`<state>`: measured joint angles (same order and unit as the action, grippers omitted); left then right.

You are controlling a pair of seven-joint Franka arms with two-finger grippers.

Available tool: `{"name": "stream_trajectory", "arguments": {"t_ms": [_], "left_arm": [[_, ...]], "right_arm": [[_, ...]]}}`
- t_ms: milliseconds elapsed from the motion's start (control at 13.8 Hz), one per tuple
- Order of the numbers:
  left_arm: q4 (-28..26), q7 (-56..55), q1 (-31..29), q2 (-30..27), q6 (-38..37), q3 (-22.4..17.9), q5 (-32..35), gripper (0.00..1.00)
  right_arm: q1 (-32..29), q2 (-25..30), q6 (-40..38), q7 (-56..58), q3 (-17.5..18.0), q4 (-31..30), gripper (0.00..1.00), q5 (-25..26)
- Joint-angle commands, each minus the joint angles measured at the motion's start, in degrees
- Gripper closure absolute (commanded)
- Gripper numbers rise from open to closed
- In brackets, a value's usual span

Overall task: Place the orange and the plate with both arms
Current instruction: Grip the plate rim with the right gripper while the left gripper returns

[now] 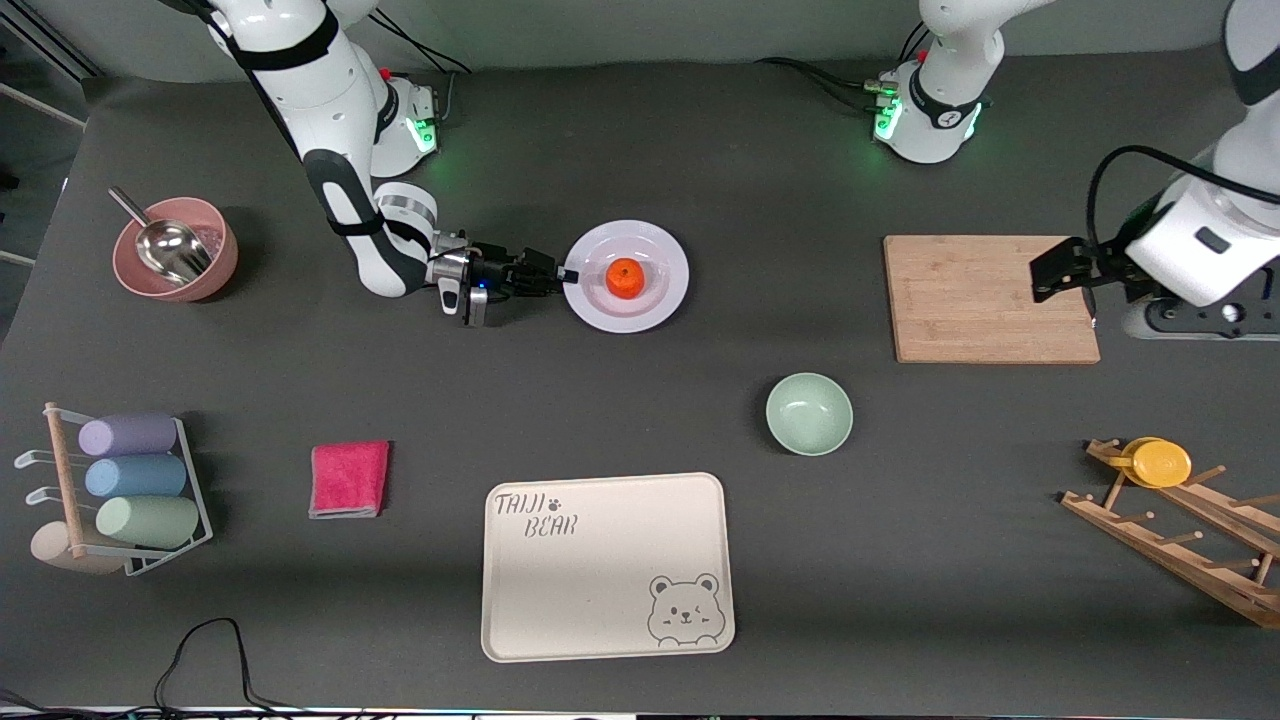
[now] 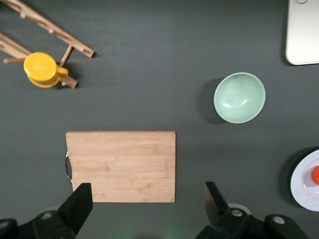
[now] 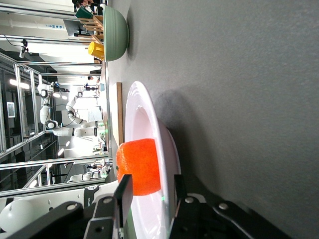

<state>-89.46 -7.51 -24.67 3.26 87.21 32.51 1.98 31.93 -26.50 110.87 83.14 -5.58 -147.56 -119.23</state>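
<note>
The white plate (image 1: 655, 250) lies on the table toward the right arm's end, with the orange (image 1: 625, 278) at its middle. My right gripper (image 1: 570, 275) reaches in low at the plate's rim. In the right wrist view its jaws (image 3: 152, 191) straddle the plate's (image 3: 144, 109) rim, one finger above and one below, and a gap still shows over the rim, so it is still closing. The orange (image 3: 139, 167) sits just ahead of the upper finger. My left gripper (image 1: 1050, 278) hangs open and empty (image 2: 148, 194) over the edge of the wooden cutting board (image 1: 990, 298).
A mint-green bowl (image 1: 809, 413) and the cream bear tray (image 1: 607, 565) lie nearer the front camera. A pink bowl with a scoop (image 1: 175, 250), a pink cloth (image 1: 349, 479) and a cup rack (image 1: 130, 490) are toward the right arm's end. A wooden rack holds a yellow cup (image 1: 1160, 463).
</note>
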Motion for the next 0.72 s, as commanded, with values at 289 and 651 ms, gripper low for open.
{"name": "stream_trajectory", "arguments": {"t_ms": [289,651], "left_arm": [[-5.64,4.60,-0.82,-5.81,-0.19,-1.65,-1.18,0.00],[-5.73,13.91,2.76,-5.72,-0.19,-10.93,-2.41,0.00]], "right_arm": [[0.15,-0.13,0.48,1.50,0.48,0.78,1.00,-1.80],[-3.27,10.04,0.22,-5.33,0.39,-0.36,1.00,2.40]]}}
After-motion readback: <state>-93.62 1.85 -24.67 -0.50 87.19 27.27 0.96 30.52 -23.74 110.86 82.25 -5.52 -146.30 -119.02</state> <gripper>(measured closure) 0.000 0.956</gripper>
